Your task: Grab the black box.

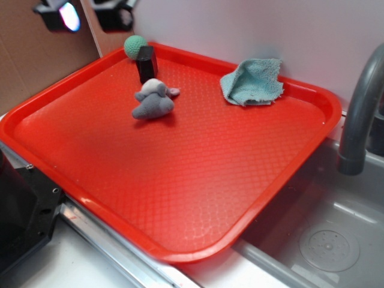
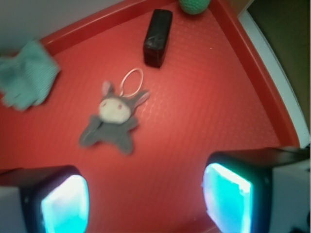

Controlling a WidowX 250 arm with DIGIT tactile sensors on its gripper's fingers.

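Observation:
The black box (image 1: 146,63) stands upright near the far left corner of the red tray (image 1: 198,252). In the wrist view the black box (image 2: 158,37) sits at the top, well ahead of the fingers. My gripper (image 1: 90,15) hovers high above the tray's left part, its lit pads partly cut off by the frame edge. In the wrist view the gripper (image 2: 146,199) is open, with only bare tray between its glowing cyan pads (image 2: 65,206). It touches nothing.
A grey plush toy (image 1: 153,100) lies just in front of the box, between it and the gripper (image 2: 114,119). A green ball (image 1: 135,45) rests behind the box. A teal cloth (image 1: 253,81) lies far right. A faucet (image 1: 360,108) and sink (image 1: 330,240) are at right.

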